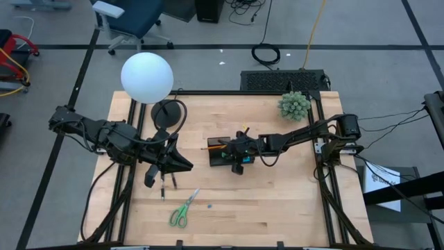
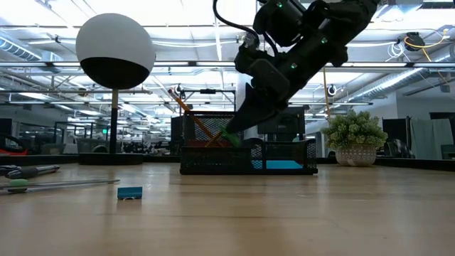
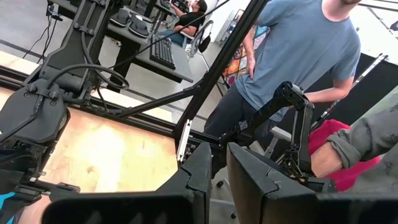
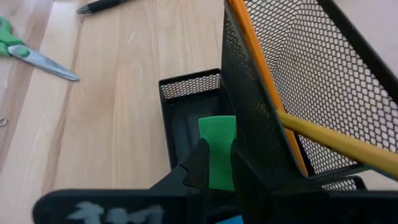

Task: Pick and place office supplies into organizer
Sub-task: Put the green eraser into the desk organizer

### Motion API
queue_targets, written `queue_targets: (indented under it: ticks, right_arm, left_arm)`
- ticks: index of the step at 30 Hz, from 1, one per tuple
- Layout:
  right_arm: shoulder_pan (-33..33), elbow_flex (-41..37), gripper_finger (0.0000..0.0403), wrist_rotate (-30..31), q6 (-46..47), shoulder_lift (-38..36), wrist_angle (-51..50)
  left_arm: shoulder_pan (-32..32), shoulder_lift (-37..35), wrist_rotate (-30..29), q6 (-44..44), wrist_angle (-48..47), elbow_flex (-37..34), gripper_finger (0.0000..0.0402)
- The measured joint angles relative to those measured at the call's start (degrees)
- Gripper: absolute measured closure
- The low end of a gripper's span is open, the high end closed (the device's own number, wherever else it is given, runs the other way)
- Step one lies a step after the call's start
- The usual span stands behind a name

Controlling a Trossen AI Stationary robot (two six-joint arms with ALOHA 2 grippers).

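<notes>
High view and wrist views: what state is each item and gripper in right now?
Black mesh organizer: upright, two orange pencils leaning in its tall section.
Small flat green piece: pinched by right gripper over a low compartment.
Green-handled scissors: flat on table, blades closed.
Two dark pens: lying on table.
Small blue eraser: loose on table.
Left gripper: nearly closed, empty.

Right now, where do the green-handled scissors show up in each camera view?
High view: scissors lie on the table's near edge, left of centre.
Low view: far left, flat on the wood, partly cut off.
Left wrist view: not in it.
Right wrist view: upper left corner, blades pointing toward the organizer.
Shared landmark: the black mesh organizer.
</notes>
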Motion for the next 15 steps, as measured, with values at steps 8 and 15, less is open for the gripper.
queue_targets:
  ticks: [8, 15]
  right_arm:
    - [0.0, 0.0, 0.0334, 0.0, 0.1, 0.0, -0.1]
    - [0.0, 0.0, 0.0309, -0.2, 1.5, 0.0, -0.1]
  left_arm:
    - [0.0, 0.0, 0.0, 0.0, 0.0, 0.0, 0.0355]
    - [0.0, 0.0, 0.0, 0.0, 0.0, 0.0, 0.0355]
